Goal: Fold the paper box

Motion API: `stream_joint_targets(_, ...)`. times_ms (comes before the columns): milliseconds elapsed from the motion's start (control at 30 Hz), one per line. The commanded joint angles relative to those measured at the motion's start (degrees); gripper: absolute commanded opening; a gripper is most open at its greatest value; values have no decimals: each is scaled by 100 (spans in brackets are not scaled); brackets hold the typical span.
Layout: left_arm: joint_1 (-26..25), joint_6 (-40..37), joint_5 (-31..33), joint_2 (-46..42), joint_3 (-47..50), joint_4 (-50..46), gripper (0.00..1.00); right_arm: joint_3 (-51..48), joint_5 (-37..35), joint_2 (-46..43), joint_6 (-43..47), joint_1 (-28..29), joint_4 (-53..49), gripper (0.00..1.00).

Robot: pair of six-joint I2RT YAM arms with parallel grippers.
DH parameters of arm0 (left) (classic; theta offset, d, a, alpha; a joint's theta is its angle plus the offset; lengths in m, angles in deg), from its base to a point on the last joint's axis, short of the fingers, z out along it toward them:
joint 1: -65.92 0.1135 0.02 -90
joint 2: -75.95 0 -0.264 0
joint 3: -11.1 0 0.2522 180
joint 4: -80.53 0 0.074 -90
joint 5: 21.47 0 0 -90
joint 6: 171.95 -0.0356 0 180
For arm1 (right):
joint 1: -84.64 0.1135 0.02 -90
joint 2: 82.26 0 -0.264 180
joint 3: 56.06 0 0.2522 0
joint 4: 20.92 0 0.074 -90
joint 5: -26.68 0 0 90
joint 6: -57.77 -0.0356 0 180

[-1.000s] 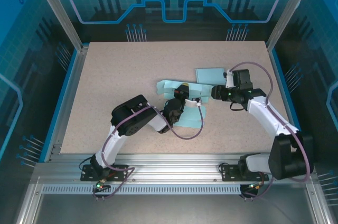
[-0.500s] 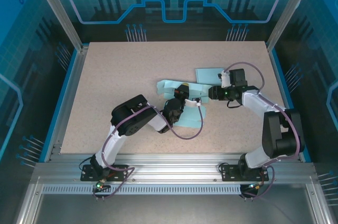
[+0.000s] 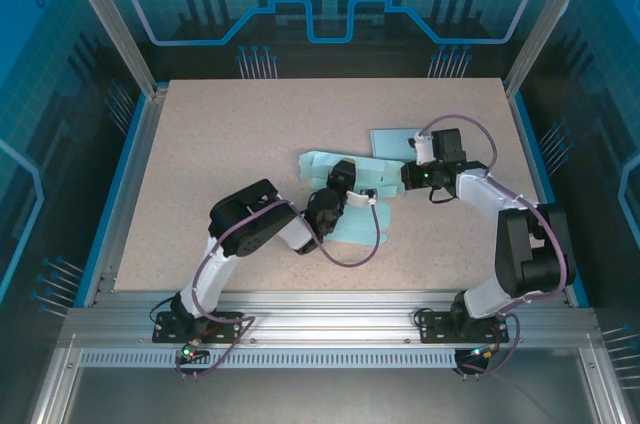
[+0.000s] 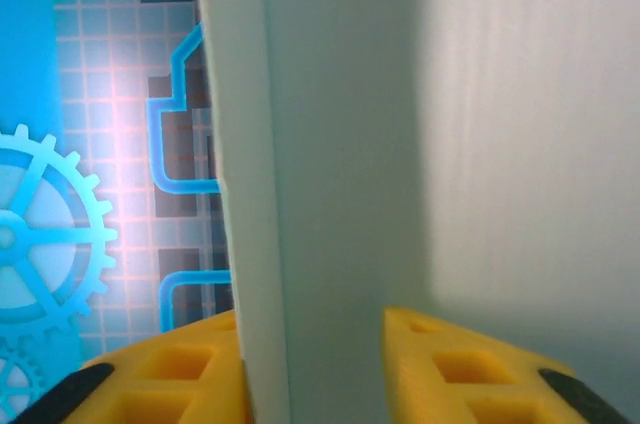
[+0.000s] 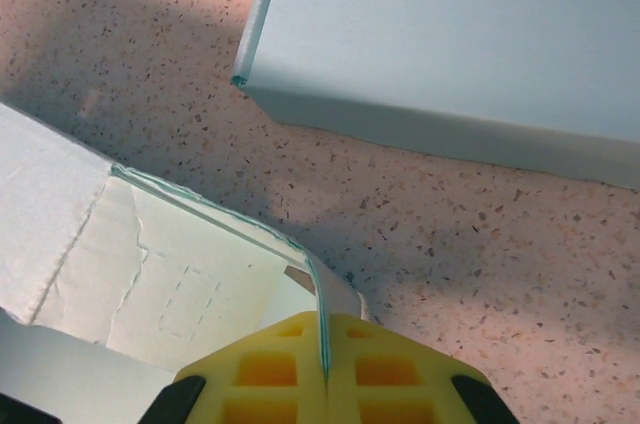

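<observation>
Pale-blue paper box (image 3: 352,206): right gripper (image 5: 325,369) has just pinched shut on its wall edge; left gripper (image 4: 312,364) has loosened (jaws parted astride a panel), so the hold passes rightward.

table (image 3: 230,124): speckled beige | walls (image 3: 330,4): blue panels, circuit-and-gear print | frame (image 3: 330,324): aluminium rails

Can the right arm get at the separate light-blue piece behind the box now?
Likely yes: the light-blue piece lies close beyond the right gripper, with bare table between. But that gripper is shut on a paper box wall, so it must release first.
</observation>
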Motion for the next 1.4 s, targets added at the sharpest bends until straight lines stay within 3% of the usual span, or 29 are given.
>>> stream_joint_targets(0, 67, -60, -84, -489, 333, 72, 48, 178, -459, -344, 362, 169, 6, 0)
stream_joint_targets(200, -115, -32, -93, -1317, 882, -128, 75, 192, -685, -440, 643, 342, 79, 0)
stream_joint_targets(300, -180, 284, 90, -1810, 1018, -944, 83, 160, -796, -457, 708, 400, 136, 0)
stream_joint_targets(433, -50, 1134, 157, -2488, 1001, -2662, 81, 68, -834, -536, 744, 440, 272, 0)
stream_joint_targets(633, 412, 2183, -366, -3275, 711, -4702, 81, 35, -844, -522, 756, 444, 328, 0)
stream_joint_targets(733, 822, 3106, -1266, -3782, 327, -6183, 80, 44, -853, -489, 751, 454, 348, 0)
stream_joint_targets(833, 1330, 3921, -2692, -4219, -139, -7421, 77, 57, -853, -453, 762, 441, 355, 0)
stream_joint_targets(933, 1635, 3997, -3442, -4390, -219, -7439, 69, 51, -827, -439, 756, 449, 375, 0)
stream_joint_targets(1200, 1764, 3518, -3543, -3597, -796, -7685, 68, 28, -834, -441, 756, 443, 377, 0)
stream_joint_targets(1367, 1761, 3668, -3897, -3384, -1005, -7530, 57, 9, -818, -452, 747, 445, 410, 0)
